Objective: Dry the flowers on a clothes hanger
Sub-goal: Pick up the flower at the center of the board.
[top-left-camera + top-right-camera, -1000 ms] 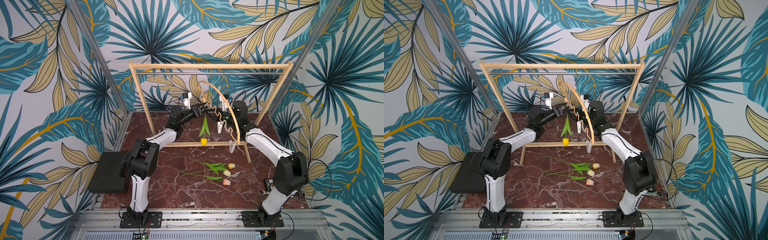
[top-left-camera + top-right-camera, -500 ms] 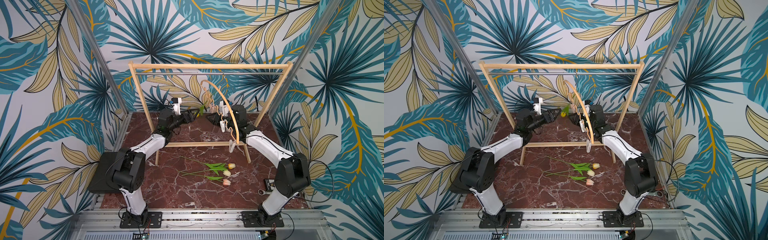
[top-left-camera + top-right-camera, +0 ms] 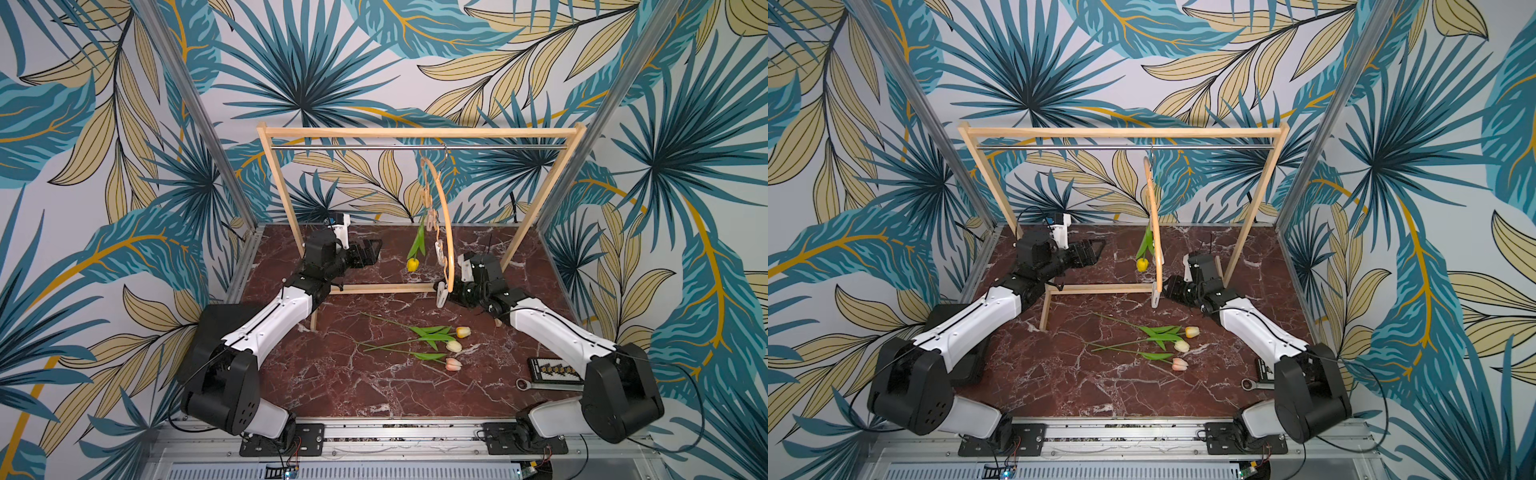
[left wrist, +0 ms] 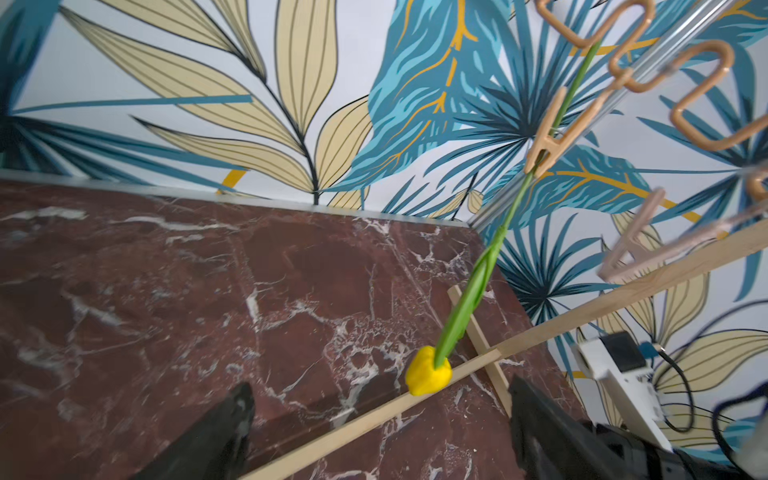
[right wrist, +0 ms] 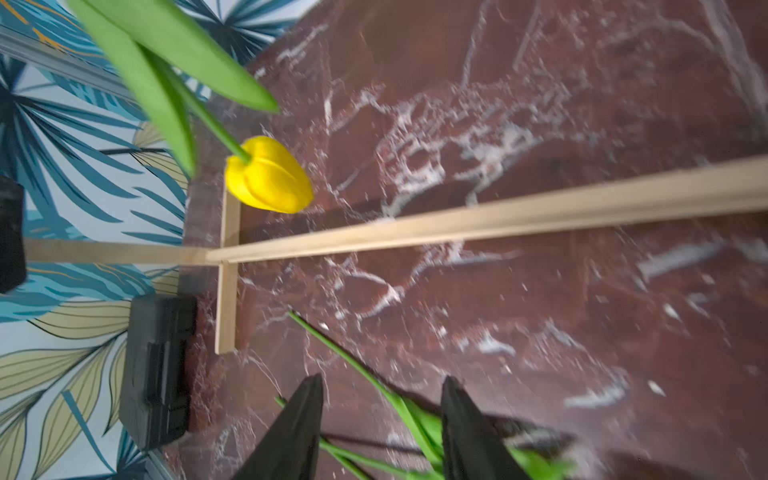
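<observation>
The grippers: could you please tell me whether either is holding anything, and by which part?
Neither: the left gripper and right gripper are open and empty. A clip holds the yellow tulip by its stem.

Both top views are bright, sharp and evenly lit from overhead, with only faint, soft shadows beneath the tulips (image 3: 432, 341) lying on the marble tabletop (image 3: 332, 374). In the left wrist view the nearest pale clip (image 4: 636, 226) is out of focus. Motion blur smears the right wrist view, worst across the marble and the green leaves (image 5: 422, 422).
</observation>
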Tool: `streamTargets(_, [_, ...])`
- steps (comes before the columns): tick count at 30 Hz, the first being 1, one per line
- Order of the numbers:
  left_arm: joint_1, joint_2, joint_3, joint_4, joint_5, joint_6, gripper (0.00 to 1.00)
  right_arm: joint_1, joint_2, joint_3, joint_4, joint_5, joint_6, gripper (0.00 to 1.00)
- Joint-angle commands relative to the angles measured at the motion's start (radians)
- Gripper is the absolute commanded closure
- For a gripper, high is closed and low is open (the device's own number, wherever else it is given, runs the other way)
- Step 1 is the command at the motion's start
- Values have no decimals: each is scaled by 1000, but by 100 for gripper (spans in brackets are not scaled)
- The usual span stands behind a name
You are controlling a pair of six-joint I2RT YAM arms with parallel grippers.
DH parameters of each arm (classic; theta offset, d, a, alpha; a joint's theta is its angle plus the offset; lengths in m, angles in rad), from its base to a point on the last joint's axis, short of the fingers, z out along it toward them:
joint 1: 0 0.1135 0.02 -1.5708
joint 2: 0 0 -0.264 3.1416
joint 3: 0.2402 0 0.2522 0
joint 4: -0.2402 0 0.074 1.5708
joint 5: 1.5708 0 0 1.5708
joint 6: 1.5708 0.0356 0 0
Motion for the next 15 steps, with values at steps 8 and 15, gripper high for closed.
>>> streamTargets(8, [-46, -38, -110, -310, -103, -222, 28, 199, -266, -173, -217, 180, 33, 53])
streamTargets(15, [-119, -117, -179, -537, -159, -412, 36, 246, -235, -116, -302, 170, -56, 58])
